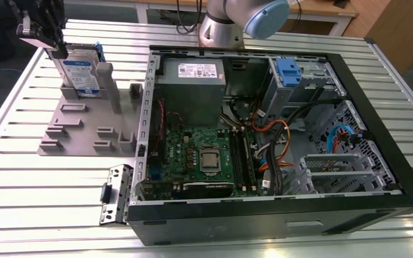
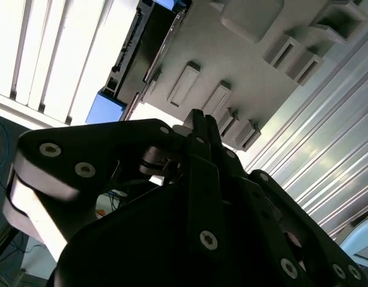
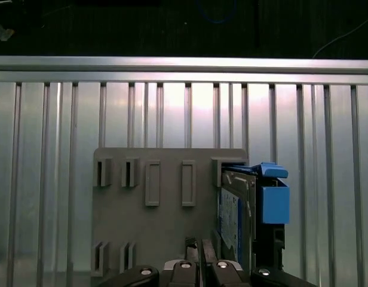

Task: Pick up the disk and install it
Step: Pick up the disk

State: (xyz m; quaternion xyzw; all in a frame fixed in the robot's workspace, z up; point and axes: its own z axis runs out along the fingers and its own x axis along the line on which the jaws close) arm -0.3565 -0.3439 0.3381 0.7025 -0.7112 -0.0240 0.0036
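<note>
So the disk [image 1: 79,75] is standing on edge in the grey holder [image 1: 84,126] on the slatted table [image 1: 20,177], off to the exterior view's left of the open PC case [image 1: 278,220]. The gripper [image 1: 60,51] hangs right by the disk's top edge and holds nothing. In the first wrist view its fingers [image 3: 190,251] look pressed together over the holder, just beside the disk.

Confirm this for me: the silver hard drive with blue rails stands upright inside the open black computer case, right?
No. The silver hard drive with blue rails stands upright in the grey holder plate beside the open black computer case, not inside it, as the exterior view shows.
</note>
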